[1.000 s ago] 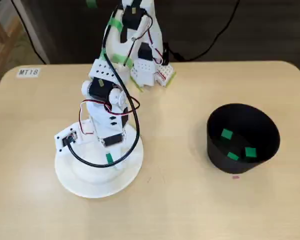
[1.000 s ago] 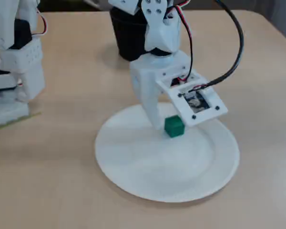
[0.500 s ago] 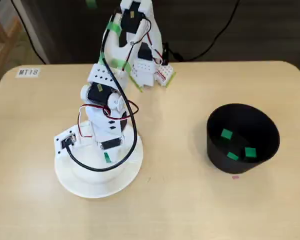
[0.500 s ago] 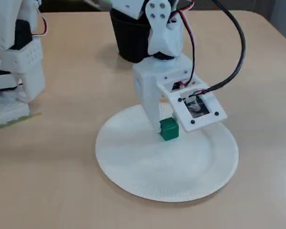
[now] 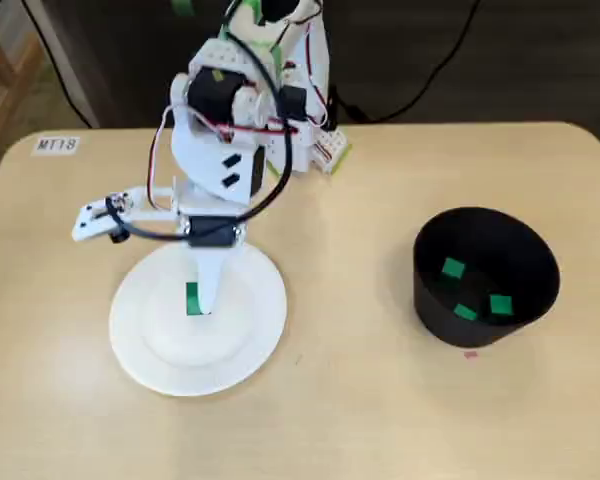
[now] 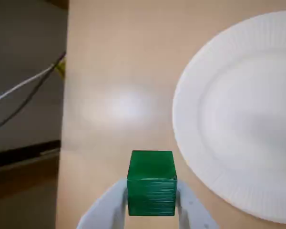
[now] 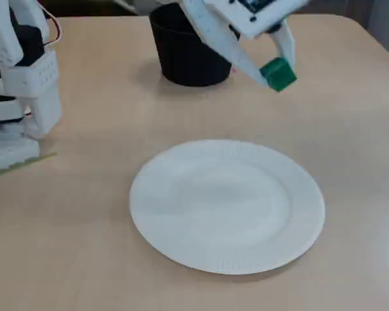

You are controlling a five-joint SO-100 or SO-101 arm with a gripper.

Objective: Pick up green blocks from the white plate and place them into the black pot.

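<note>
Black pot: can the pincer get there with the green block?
Probably yes. The pincer holds the green block in the air, the black pot is open on top, and only bare table lies between it and the white plate.

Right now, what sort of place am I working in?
Probably a robotics lab or hobby bench: a light wooden table with a corner label, black cables trailing behind, and a white arm.

Bright, even light; a soft glare patch on the tabletop (image 6: 124, 106) in my wrist view, my fingers (image 6: 106, 208) slightly blurred.
</note>
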